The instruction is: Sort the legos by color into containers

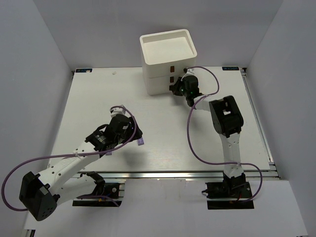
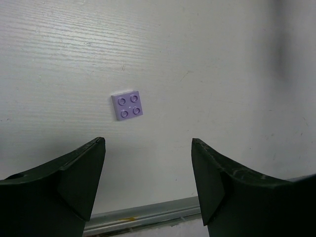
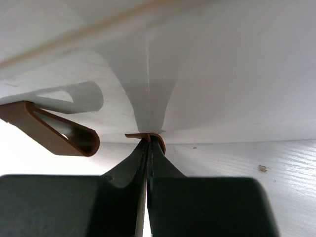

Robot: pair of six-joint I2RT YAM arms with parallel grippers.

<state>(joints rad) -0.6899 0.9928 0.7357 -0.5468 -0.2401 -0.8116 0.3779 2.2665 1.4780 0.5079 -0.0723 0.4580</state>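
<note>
from above we see the white chest (image 1: 168,59) at the far side of the bench (image 1: 98,98), the right gripper (image 1: 177,89) up against its lower drawer fronts, and the left gripper (image 1: 129,134) raised over the bench just beside a light purple lego (image 1: 141,142). at the left wrist the lego (image 2: 128,105) lies flat, studs up, ahead of the widely parted fingers (image 2: 84,168), touching neither. at the right wrist the right gripper (image 3: 149,143) is closed tight, pinching a thin brown pull (image 3: 148,136), with a second pull (image 3: 54,129) to its left.
</note>
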